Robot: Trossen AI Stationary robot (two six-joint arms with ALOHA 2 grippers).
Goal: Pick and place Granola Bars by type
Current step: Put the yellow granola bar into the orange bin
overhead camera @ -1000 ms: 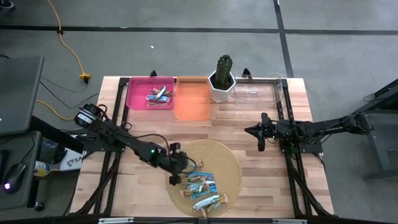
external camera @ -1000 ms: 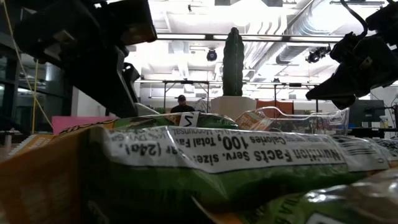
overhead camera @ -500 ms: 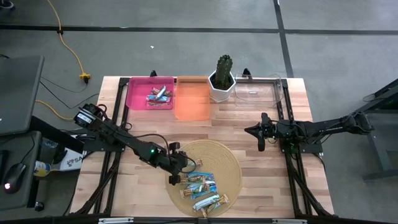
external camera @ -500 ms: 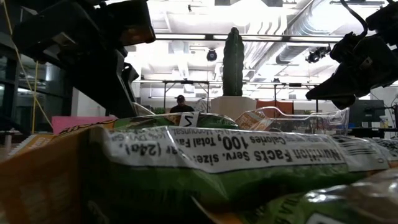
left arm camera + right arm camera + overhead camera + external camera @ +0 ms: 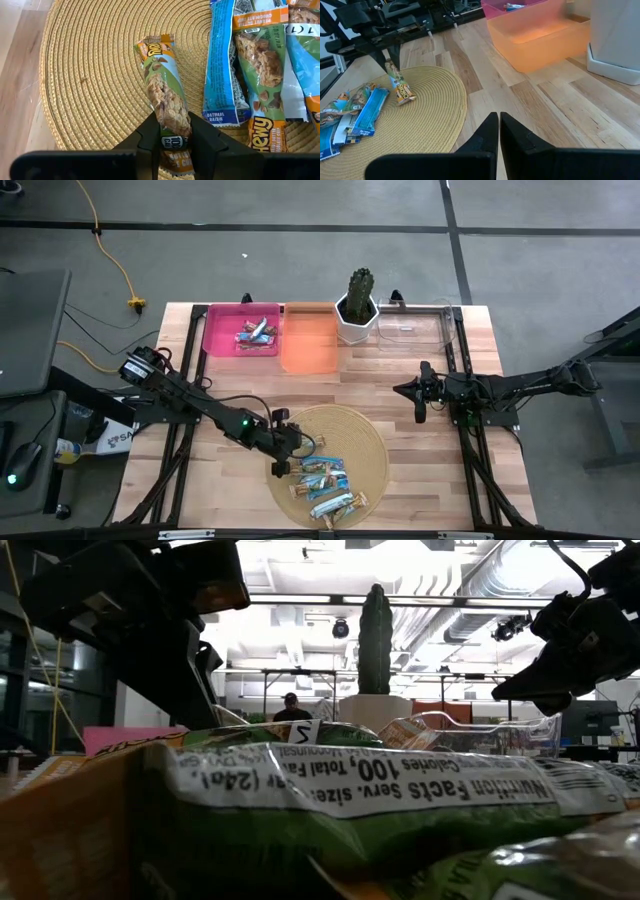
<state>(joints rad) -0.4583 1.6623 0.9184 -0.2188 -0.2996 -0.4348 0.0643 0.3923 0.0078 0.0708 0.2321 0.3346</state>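
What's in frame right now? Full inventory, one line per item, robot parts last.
granola bars: a handful, blue, white and tan wrappers, piled on the mat's near side
woven mat: one, straw yellow, round, front centre of the table
pink bin: one, back left, a few bars inside
orange bin: one, beside the pink bin, nothing visible inside
cactus: one, green, in a white pot, back centre
clear bin: one, transparent, back right
table: one, light wood
left end effector: shut on a green-and-orange bar at the mat's left edge
right end effector: shut, holding nothing, right of the mat

Grey floor [image 5: 300, 250], yellow cable [image 5: 115, 265]
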